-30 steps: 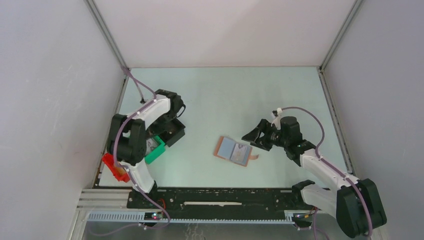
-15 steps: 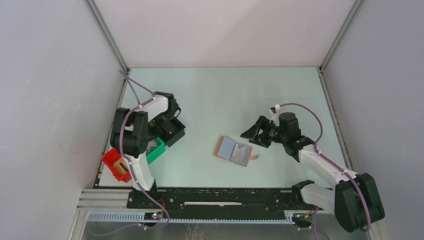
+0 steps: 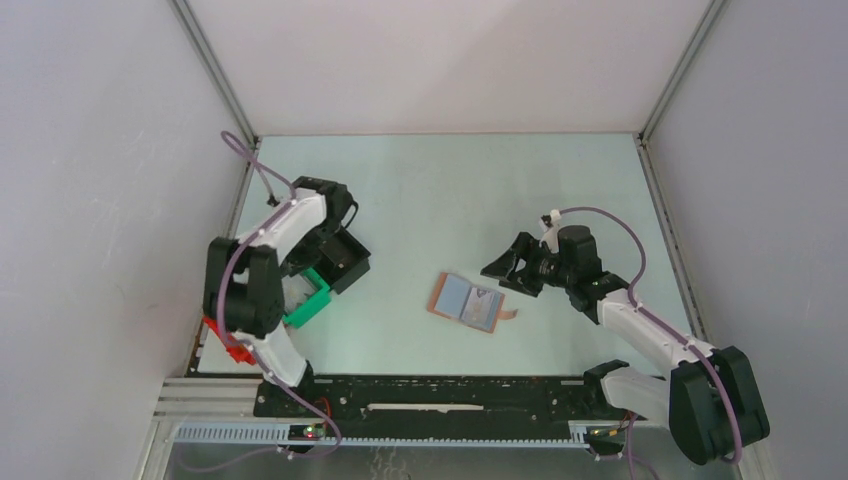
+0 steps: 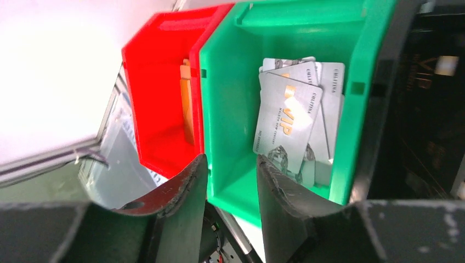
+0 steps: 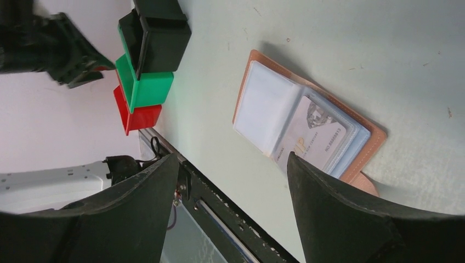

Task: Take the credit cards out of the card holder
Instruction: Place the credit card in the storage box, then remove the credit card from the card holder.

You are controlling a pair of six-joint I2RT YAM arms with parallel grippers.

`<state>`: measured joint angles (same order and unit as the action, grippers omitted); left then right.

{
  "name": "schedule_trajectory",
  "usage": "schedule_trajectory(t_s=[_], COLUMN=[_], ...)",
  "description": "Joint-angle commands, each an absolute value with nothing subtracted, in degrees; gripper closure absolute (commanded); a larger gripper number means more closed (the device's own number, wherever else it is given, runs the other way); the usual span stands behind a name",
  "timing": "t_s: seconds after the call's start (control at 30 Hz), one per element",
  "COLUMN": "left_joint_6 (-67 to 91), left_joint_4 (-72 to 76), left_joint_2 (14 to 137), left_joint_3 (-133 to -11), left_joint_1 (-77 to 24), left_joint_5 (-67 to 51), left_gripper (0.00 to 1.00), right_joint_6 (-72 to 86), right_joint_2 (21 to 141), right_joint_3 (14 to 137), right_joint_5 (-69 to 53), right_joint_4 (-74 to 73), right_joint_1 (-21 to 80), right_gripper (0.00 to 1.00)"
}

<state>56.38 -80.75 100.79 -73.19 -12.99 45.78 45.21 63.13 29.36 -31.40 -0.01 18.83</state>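
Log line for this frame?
left gripper: open over green bin of silver cards | right gripper: open near card holder | card holder: open, card inside

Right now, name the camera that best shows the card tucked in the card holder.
Right wrist: the card sits close and large in a clear sleeve of the open card holder, its print visible. Top external shows the card only as a pale patch. Left wrist misses it, facing the green bin.

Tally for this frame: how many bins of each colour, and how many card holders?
Red bin: 1
Green bin: 1
Black bin: 1
Card holder: 1
Total: 4
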Motion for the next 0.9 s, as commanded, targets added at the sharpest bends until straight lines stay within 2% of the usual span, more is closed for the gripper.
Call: schedule_trajectory(t_s=[0.0, 0.17, 0.23, 0.33, 0.47, 0.57, 0.73, 0.83, 0.87], left_joint_6=[49.78, 39.04, 36.93, 32.76, 31.51, 34.08, 37.9, 40.97, 42.24], left_joint_4=[-81.66, -78.69, -77.89, -70.26, -50.78, -37.99, -26.73, -19.94, -17.53], left_joint_2=[90.36, 84.69, 84.98, 84.15, 79.2, 78.2, 82.0, 84.58, 85.39], left_joint_3=[-78.63, -83.94, -86.39, -85.98, -74.65, -68.27, -62.77, -60.17, -59.25], left_joint_1=[-15.57, -26.54, -32.13, -37.59, -38.96, -38.97, -39.94, -40.59, -40.86], left_joint_5=[45.56, 39.62, 36.3, 23.05, -0.61, -11.42, -22.5, -27.06, -28.23], left_gripper=[0.56, 0.54, 0.54, 0.53, 0.45, 0.43, 0.45, 0.46, 0.5], right_joint_6=[43.2, 44.43, 45.64, 48.25, 49.52, 50.73, 52.59, 53.49, 53.78], right_joint_2=[61.61, 62.66, 63.8, 64.01, 63.77, 64.99, 69.25, 71.25, 71.43], right_joint_3=[31.03, 30.92, 29.58, 26.21, 25.4, 25.4, 25.4, 25.4, 25.36], right_joint_5=[-28.45, -18.97, -18.78, -21.19, -20.05, -18.67, -18.02, -16.96, -16.22], right_joint_4=[-2.95, -12.02, -12.05, -7.67, -5.28, -3.61, 0.41, 2.08, 2.11], right_joint_1=[18.72, 18.33, 18.2, 18.6, 21.92, 24.71, 27.13, 27.49, 27.62], right_gripper=[0.18, 0.22, 0.25, 0.28, 0.44, 0.53, 0.75, 0.78, 0.78])
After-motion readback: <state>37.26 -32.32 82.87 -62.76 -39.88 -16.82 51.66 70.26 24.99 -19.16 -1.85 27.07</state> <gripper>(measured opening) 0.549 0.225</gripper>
